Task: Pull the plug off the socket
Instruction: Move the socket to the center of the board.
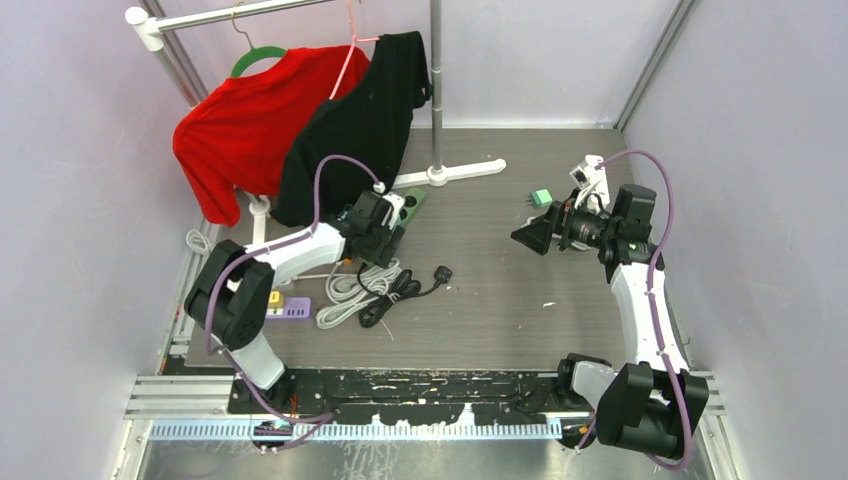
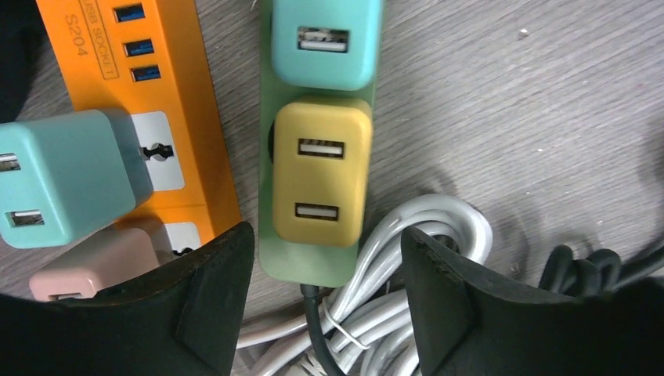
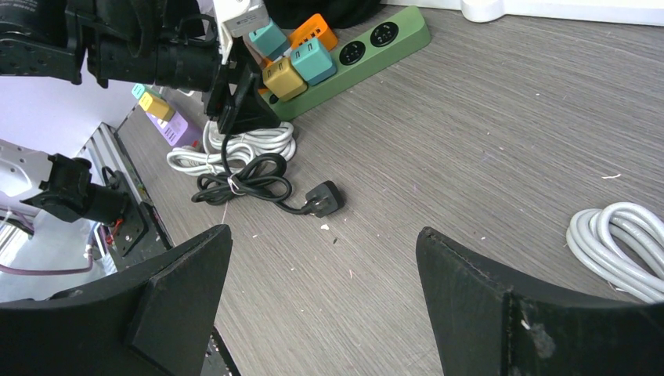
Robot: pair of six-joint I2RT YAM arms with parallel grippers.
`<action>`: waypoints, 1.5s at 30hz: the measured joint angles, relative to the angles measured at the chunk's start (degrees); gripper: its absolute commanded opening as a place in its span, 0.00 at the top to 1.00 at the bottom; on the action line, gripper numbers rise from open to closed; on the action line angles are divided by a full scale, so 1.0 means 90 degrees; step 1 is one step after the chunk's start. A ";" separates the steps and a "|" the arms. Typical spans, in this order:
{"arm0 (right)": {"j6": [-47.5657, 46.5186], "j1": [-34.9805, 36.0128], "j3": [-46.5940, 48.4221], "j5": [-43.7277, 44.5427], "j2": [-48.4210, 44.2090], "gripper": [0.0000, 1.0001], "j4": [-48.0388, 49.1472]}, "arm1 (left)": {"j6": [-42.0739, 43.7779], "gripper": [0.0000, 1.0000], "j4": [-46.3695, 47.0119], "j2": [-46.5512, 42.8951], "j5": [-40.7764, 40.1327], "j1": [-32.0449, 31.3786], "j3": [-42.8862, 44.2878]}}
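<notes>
A green socket strip lies on the floor with a yellow plug and a teal plug seated in it. My left gripper hovers open over the strip's cable end. Its fingers stand on either side of that end, just short of the yellow plug and touching nothing. Beside it, an orange strip carries a teal plug and a pink plug. My right gripper hangs open over bare floor, far to the right of the green strip.
White coiled cable and a black cord with a loose plug lie just in front of the strips. A green adapter rests near the right gripper. A purple strip and a clothes rack with a red shirt and a black shirt stand at the left and back.
</notes>
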 measured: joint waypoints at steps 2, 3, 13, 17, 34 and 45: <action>0.0000 0.0000 0.0000 0.0000 0.0000 0.08 0.0002 | 0.0015 0.34 -0.0015 0.0073 0.0056 0.0090 0.0005; 0.0000 0.0000 0.0000 0.0000 0.0000 0.08 0.0007 | 0.0017 0.35 -0.0019 0.0095 0.0085 0.0141 0.0005; 0.0000 0.0000 0.0000 0.0000 0.0002 0.08 0.0015 | 0.0049 0.46 -0.0007 0.0403 0.0449 0.0374 0.0143; 0.0000 0.0000 0.0000 0.0000 0.0002 0.08 0.0017 | 0.0083 0.47 0.0002 0.0486 0.0522 0.0374 0.0175; 0.0000 0.0000 0.0000 -0.0002 0.0002 0.08 0.0017 | -0.0034 1.00 -0.0267 0.0595 0.0843 0.0151 0.0767; -0.0058 -0.0002 0.0007 0.0080 0.0002 0.07 -0.0068 | -0.0486 1.00 -0.0299 0.0585 0.1139 -0.1224 0.1464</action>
